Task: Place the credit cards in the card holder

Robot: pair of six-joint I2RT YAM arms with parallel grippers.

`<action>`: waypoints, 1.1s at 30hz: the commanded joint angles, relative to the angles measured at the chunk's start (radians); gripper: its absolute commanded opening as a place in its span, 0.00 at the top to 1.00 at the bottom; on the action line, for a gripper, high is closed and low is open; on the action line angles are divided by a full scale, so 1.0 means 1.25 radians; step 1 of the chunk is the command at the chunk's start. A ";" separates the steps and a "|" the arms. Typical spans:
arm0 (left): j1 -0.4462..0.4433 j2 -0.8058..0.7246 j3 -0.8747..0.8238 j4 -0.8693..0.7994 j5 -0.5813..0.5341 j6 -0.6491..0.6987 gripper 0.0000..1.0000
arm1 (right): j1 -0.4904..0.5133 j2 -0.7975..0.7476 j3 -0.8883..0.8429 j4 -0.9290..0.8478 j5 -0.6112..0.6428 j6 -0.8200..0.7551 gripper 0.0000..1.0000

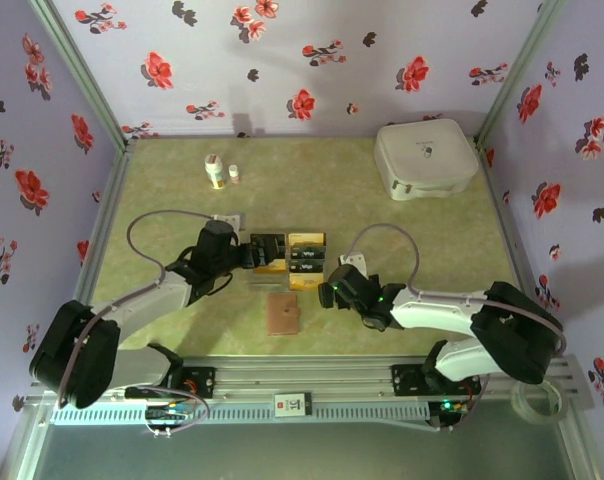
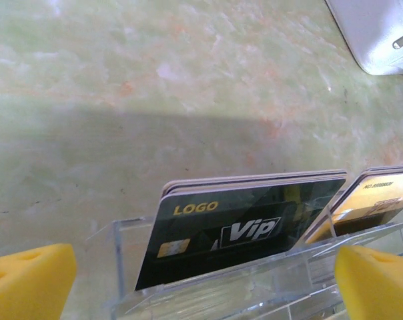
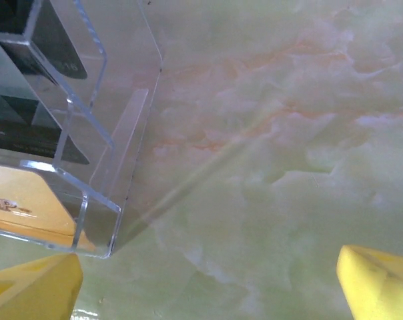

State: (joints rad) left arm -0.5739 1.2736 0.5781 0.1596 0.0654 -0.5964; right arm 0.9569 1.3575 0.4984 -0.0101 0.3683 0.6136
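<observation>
Credit cards, black and gold, stand upright in a clear tray mid-worktop. Its transparent wall lies between them and the left fingers, which are spread wide and empty at the tray's left. The right fingers, equally spread and empty, hover by the tray's near right corner. The card holder lies flat just near of the tray. A white case sits far right, and two small bottles far left.
</observation>
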 commanded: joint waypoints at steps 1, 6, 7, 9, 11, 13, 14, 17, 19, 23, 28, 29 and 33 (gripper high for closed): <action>-0.011 0.022 0.032 0.033 0.009 -0.007 0.00 | 0.007 0.018 0.027 0.027 0.053 0.023 0.01; -0.017 0.060 0.059 0.046 0.014 -0.008 0.00 | 0.007 0.040 0.037 0.021 0.104 0.042 0.01; -0.019 0.067 0.064 0.050 0.015 -0.010 0.00 | 0.007 0.042 0.039 0.017 0.115 0.044 0.01; -0.022 0.087 0.080 0.056 0.016 -0.010 0.00 | 0.005 0.044 0.039 0.013 0.140 0.049 0.01; -0.025 0.110 0.094 0.065 0.021 -0.012 0.00 | 0.003 0.043 0.038 0.007 0.160 0.055 0.01; -0.029 0.135 0.114 0.075 0.025 -0.018 0.00 | -0.001 0.044 0.037 -0.001 0.181 0.066 0.01; -0.032 0.149 0.123 0.083 0.028 -0.020 0.00 | -0.006 0.043 0.035 -0.004 0.187 0.072 0.01; -0.040 0.193 0.159 0.097 0.033 -0.028 0.00 | -0.022 0.039 0.030 -0.012 0.202 0.086 0.01; -0.045 0.221 0.183 0.105 0.036 -0.030 0.00 | -0.037 0.033 0.023 -0.015 0.206 0.095 0.01; -0.051 0.286 0.243 0.117 0.048 -0.030 0.00 | -0.068 0.013 0.000 -0.016 0.214 0.119 0.01; -0.054 0.369 0.333 0.104 0.066 -0.022 0.00 | -0.101 -0.004 -0.009 -0.021 0.209 0.132 0.01; -0.054 0.383 0.353 0.095 0.070 -0.019 0.00 | -0.103 -0.011 -0.006 -0.027 0.206 0.131 0.01; -0.053 0.402 0.420 0.036 0.077 0.016 0.00 | -0.102 -0.061 -0.009 -0.061 0.174 0.126 0.01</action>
State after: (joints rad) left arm -0.6315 1.7676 1.0389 0.2440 0.1345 -0.6159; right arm 0.8326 1.3350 0.4995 -0.0383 0.5819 0.7452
